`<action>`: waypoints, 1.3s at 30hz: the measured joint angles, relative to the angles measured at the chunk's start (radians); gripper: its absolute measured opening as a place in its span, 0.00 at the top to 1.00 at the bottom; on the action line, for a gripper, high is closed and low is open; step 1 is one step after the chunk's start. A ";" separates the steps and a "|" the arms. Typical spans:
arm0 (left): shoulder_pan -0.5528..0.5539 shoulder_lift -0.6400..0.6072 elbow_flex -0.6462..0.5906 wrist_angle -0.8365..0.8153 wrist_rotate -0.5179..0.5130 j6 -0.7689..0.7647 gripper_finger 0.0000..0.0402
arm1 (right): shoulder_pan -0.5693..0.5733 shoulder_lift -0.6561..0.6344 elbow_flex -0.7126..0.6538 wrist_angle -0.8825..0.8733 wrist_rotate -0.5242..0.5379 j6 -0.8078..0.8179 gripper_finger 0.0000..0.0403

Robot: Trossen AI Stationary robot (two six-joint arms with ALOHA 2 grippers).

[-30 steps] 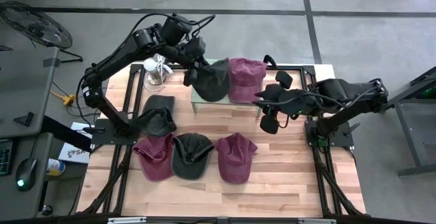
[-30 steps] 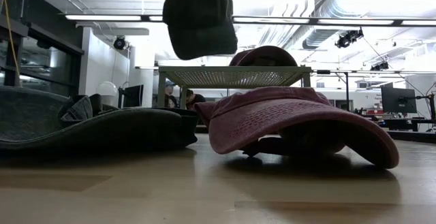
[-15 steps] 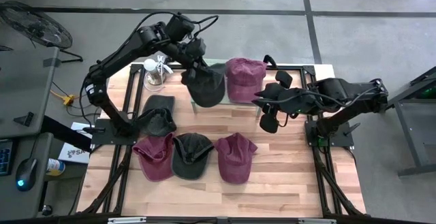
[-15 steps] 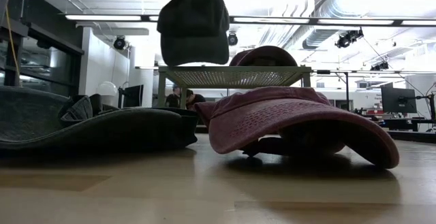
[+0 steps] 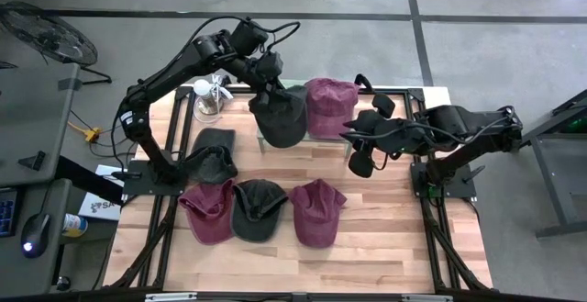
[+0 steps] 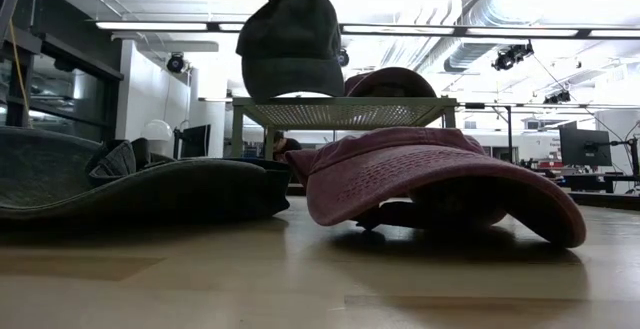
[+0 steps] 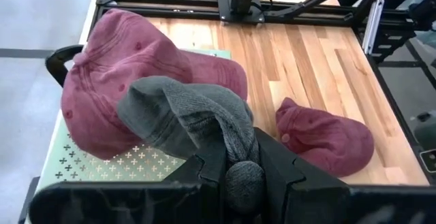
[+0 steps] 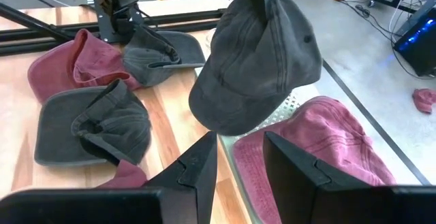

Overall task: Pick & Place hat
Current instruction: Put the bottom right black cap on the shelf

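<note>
Above the perforated stand point(image 5: 275, 135), left fingers point(image 7: 208, 173) clamped on dark grey cap point(image 5: 280, 114); right fingers point(image 8: 194, 166) apart, beside maroon cap point(image 5: 328, 105).

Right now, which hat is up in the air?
The dark grey hat hanging from the left hand over the rack. All the other hats lie flat on the table or rack.

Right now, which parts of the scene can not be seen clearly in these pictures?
- Low view: the left gripper holding the dark grey cap is cut off by the top edge.
- Low view: the red cap on the mesh stand is mostly hidden by that stand and the hanging cap.
- Left wrist view: the left gripper contact is covered by bunched fabric.
</note>
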 joint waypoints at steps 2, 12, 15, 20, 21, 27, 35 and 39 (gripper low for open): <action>0.000 0.000 0.000 0.003 -0.009 0.000 0.89 | 0.000 0.000 0.000 0.000 0.000 0.000 0.72; 0.000 0.000 0.000 0.003 -0.050 0.028 0.89 | 0.000 0.000 0.000 0.000 0.000 -0.006 0.72; 0.000 0.000 0.000 0.003 -0.065 0.040 0.89 | 0.000 0.000 0.000 0.000 0.000 -0.007 0.72; 0.000 0.000 0.000 0.004 -0.107 0.062 0.89 | 0.000 0.000 0.000 0.000 0.000 -0.008 0.72; 0.000 0.000 0.000 0.006 -0.115 0.071 0.89 | 0.000 0.000 0.000 0.000 0.000 -0.008 0.72; 0.000 0.000 0.001 0.080 -0.163 0.091 0.89 | 0.000 0.000 0.000 0.000 0.000 -0.008 0.72; 0.000 0.014 0.003 0.096 -0.159 0.137 0.89 | 0.000 0.000 0.000 0.000 0.000 -0.008 0.72; 0.006 0.048 0.002 0.074 -0.171 0.162 0.89 | 0.000 -0.001 0.000 -0.001 0.000 -0.003 0.72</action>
